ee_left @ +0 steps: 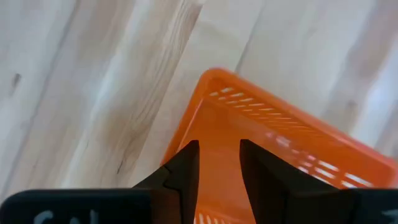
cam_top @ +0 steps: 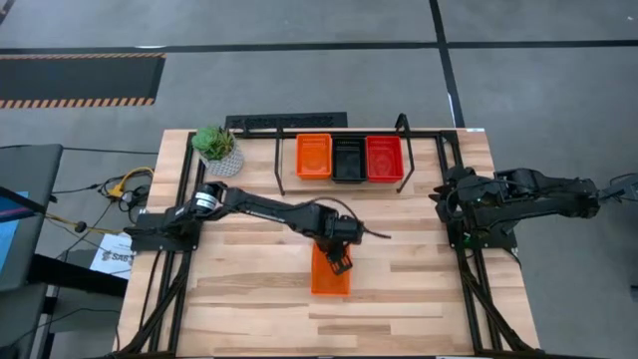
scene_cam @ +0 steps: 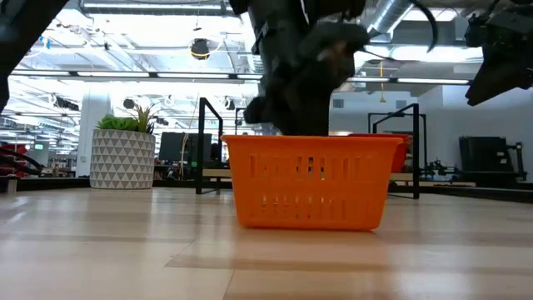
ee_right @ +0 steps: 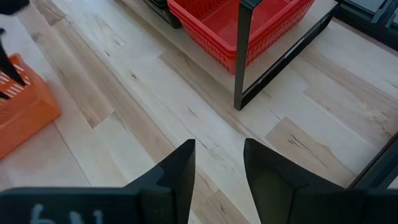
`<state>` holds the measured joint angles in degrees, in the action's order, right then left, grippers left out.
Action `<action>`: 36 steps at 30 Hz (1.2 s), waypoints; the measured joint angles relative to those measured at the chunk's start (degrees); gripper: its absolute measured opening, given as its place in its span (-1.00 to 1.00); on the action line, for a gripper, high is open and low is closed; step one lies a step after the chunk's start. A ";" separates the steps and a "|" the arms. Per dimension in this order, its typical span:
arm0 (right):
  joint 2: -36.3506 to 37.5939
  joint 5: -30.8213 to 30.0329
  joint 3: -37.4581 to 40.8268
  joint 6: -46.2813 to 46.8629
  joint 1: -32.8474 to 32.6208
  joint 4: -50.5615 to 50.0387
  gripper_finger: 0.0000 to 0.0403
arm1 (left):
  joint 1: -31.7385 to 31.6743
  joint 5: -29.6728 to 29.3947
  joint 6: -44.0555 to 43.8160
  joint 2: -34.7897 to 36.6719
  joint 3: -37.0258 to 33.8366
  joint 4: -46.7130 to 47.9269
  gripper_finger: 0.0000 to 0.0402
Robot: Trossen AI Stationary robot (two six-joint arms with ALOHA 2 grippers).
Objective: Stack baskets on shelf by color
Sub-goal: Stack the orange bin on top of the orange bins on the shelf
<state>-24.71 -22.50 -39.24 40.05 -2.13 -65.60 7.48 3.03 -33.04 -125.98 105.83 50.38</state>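
One orange basket (cam_top: 330, 274) (scene_cam: 310, 179) sits flat on its base on the table's near middle. My left gripper (cam_top: 340, 262) (ee_left: 219, 146) is open and points down over the basket's inside (ee_left: 217, 130), near its far right part. On the shelf (cam_top: 399, 125) at the far edge stand an orange basket (cam_top: 313, 157), a black one (cam_top: 348, 158) and a red one (cam_top: 384, 158) (ee_right: 230, 25), side by side on the wooden board. My right gripper (cam_top: 446, 199) (ee_right: 219, 146) waits open above the table's right side. My left gripper has both open fingers over the orange basket's floor (ee_left: 219, 174), coming from above and pointing down. No wall lies between the fingers. I cannot tell whether they touch the basket, which rests flat on the table.
A white patterned plant pot (cam_top: 217, 150) (scene_cam: 122, 154) stands at the far left, beside the shelf. Black arm frames (cam_top: 179, 239) run along the left and right table edges. Bare wood lies on either side of the orange basket.
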 joint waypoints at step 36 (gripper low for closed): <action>-0.01 -0.04 0.00 0.01 0.02 0.00 -0.21 | -2.96 0.83 22.58 0.20 0.76 5.40 -0.68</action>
<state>-24.72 -22.55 -39.24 40.06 -2.11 -65.60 4.51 3.86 -10.45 -125.78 106.59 55.77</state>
